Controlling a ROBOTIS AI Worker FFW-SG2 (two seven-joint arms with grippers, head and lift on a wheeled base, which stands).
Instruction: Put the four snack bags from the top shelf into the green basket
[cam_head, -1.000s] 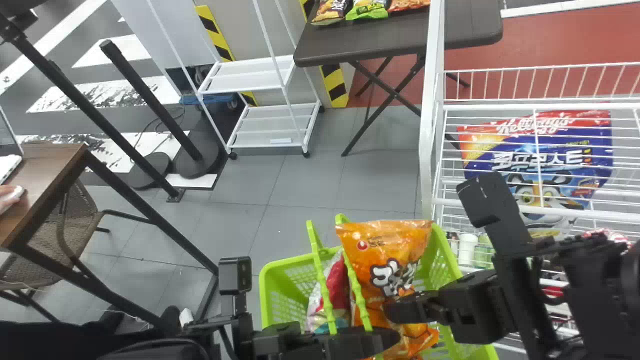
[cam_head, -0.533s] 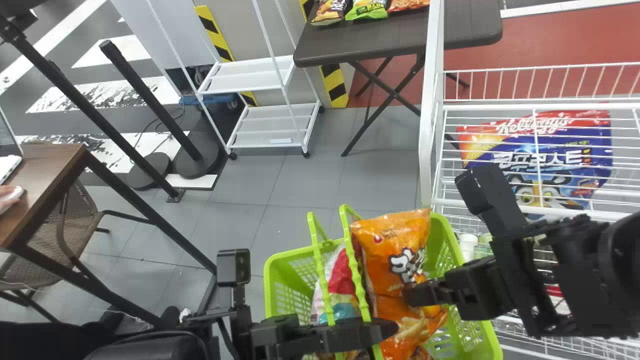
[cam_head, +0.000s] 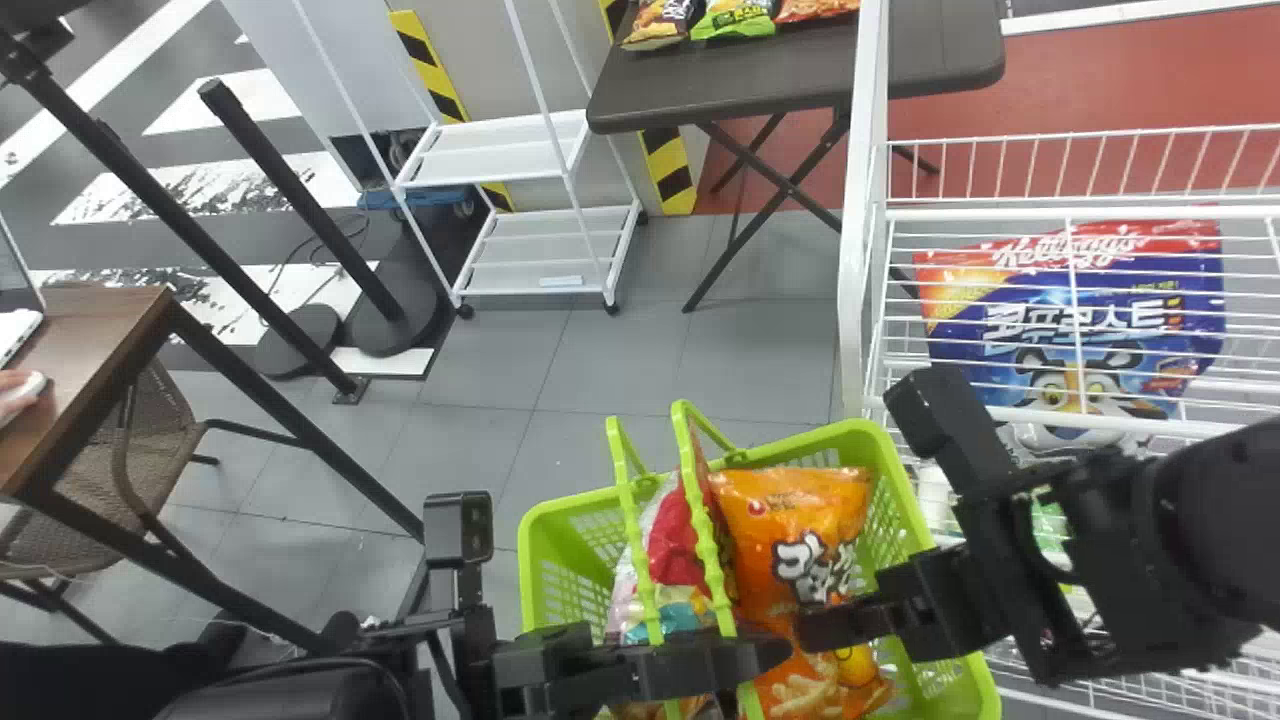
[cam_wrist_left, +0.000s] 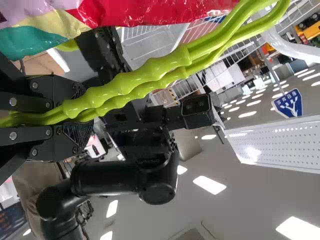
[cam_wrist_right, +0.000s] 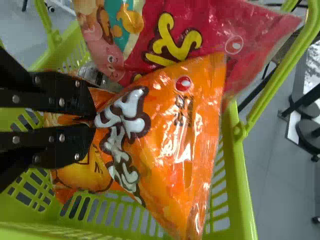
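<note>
Orange snack bag (cam_head: 785, 520) is now seen lower in the green basket (cam_head: 893, 475): its top was shown past the far rim 0.5 seconds ago, and now it is tucked inside that rim. The right gripper (cam_head: 806, 628) has been brought down a bit too, and the basket has been moved only a tiny bit

The right arm is held in from the right side, bent over the basket's edge, with its gripper pointed in across the basket. The bag is pinched near its middle by the right gripper, with the 2 fingers close together. The left arm is held low at the bottom, and its gripper (cam_head: 778, 655) is laid across the near part of the basket, closed around the 2 green handles (cam_head: 708, 550)

A red snack bag (cam_head: 672, 540) is set in the basket too, just left of the orange bag. A big blue bag (cam_head: 1080, 330) is kept on the white rack (cam_head: 853, 300) at the right
</note>
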